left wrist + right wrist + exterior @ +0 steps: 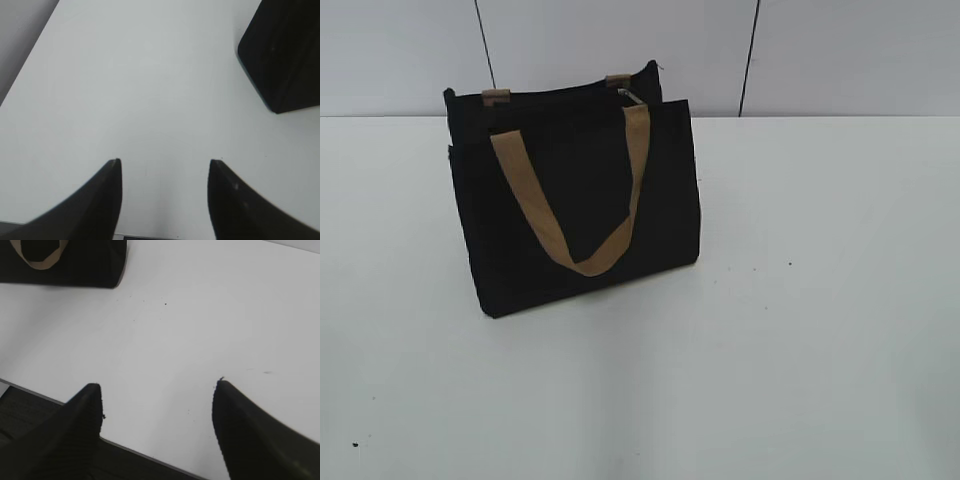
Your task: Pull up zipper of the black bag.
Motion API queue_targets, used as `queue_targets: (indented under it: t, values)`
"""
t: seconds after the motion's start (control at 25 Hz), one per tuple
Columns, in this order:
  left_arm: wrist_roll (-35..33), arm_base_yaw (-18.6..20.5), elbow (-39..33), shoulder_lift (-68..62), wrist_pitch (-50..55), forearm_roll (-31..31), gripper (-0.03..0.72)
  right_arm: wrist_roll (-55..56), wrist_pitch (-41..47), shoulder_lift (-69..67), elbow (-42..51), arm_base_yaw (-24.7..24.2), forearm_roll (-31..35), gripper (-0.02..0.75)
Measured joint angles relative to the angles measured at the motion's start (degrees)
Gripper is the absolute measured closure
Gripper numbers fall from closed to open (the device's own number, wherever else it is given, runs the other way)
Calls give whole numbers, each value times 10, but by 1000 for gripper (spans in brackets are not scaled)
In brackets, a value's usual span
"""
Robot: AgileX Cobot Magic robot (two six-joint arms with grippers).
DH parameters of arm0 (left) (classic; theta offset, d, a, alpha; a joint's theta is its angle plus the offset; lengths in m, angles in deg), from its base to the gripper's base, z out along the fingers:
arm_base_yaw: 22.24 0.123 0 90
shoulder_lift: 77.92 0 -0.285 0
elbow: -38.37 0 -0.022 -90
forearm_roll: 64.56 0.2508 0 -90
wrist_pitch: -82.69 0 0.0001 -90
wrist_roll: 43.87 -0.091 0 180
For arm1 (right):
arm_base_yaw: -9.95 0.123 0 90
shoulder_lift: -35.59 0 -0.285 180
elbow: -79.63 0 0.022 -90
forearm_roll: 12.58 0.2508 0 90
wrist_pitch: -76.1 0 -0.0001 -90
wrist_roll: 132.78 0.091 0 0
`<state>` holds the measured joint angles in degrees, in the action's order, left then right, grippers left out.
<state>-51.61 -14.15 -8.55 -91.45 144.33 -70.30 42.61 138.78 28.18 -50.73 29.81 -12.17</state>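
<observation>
The black bag [575, 200] stands upright on the white table, left of centre in the exterior view, with a tan loop handle [570, 190] hanging down its front. A small silvery zipper pull [632, 96] shows at the top edge near the right tan tab. The zip line itself is hard to make out. A corner of the bag shows at the upper right of the left wrist view [282, 55] and at the upper left of the right wrist view [70, 265]. My left gripper [165, 162] is open and empty over bare table. My right gripper [157, 385] is open and empty near the table's front edge. Neither gripper shows in the exterior view.
The white table [800, 300] stretches around the bag. A grey panelled wall [820, 50] stands behind it. The table's front edge [50, 397] runs under my right gripper, with a dark area below it.
</observation>
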Motion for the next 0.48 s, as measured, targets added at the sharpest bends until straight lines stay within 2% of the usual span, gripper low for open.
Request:
queue_targets:
  t: [0.28,0.48]
  values:
    - [-7,-45,-1,21,-1,-5,267,26,1,0,0,0,-12,213]
    - [-8,-51,-1,23,-1,-6,268,31,1,0,0,0,-16,213]
